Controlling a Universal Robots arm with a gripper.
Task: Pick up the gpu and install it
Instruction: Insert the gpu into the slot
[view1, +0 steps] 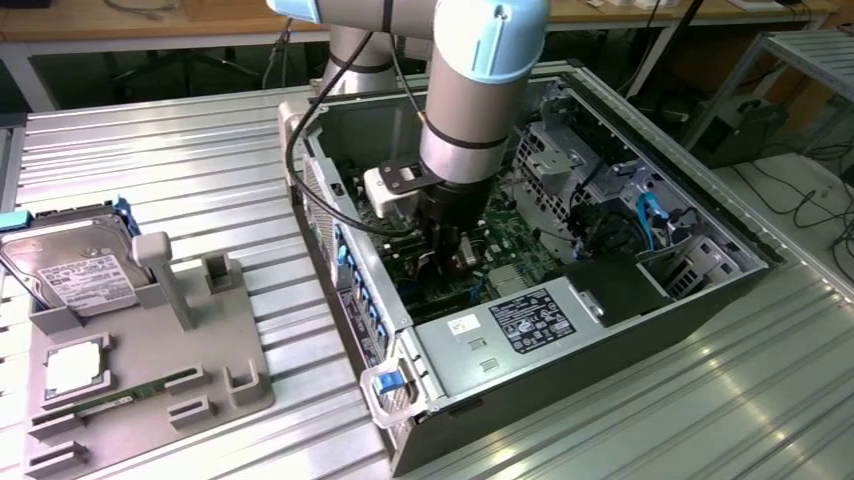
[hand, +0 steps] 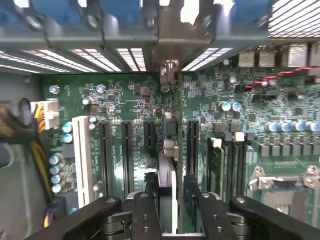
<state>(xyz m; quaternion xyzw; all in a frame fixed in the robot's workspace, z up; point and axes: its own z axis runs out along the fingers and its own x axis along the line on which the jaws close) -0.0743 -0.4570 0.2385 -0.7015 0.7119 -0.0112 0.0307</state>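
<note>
Edgewise, the gpu stands upright over a motherboard slot, thin, stiff, light, fragile; the gripper, part-open, flanks its top edge, grip unclear.

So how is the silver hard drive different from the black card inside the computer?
The hard drive is silver and boxy with a white label; the gpu is thin and dark. The hard drive leans in the grey tray outside the computer case; the gpu stands on edge on the green motherboard inside. Both are computer parts.
</note>
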